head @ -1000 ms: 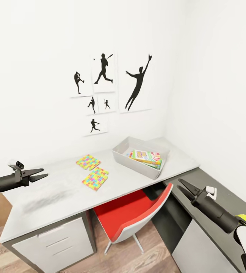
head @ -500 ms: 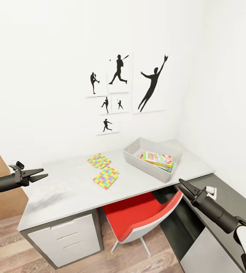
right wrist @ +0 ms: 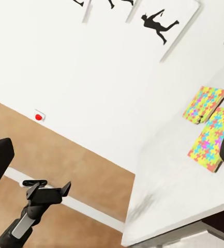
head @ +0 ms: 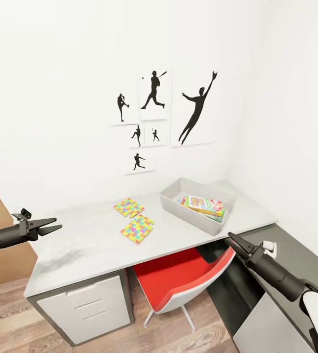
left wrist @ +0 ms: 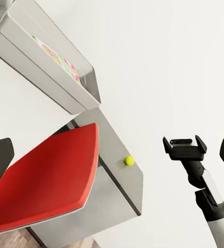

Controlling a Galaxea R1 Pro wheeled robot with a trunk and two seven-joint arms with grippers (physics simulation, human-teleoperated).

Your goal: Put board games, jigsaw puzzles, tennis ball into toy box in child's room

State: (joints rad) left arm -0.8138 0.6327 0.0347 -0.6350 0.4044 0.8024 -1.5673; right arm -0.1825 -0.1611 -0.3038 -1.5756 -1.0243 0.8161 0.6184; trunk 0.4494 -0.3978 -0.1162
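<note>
Bare desk top point(head: 90, 240) left of puzzles point(head: 137, 228); red chair point(head: 178, 279) beneath, before toy box point(head: 178, 208).

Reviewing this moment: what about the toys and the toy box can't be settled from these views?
- Toy box, head view: its near wall hides the lower contents. The board games show as a stack; their count is unclear.
- Tennis ball, left wrist view: too small to tell whether it rests steadily on the dark desk section.
- Jigsaw puzzles, right wrist view: the nearer one is partly covered by a dark finger at the edge.
</note>
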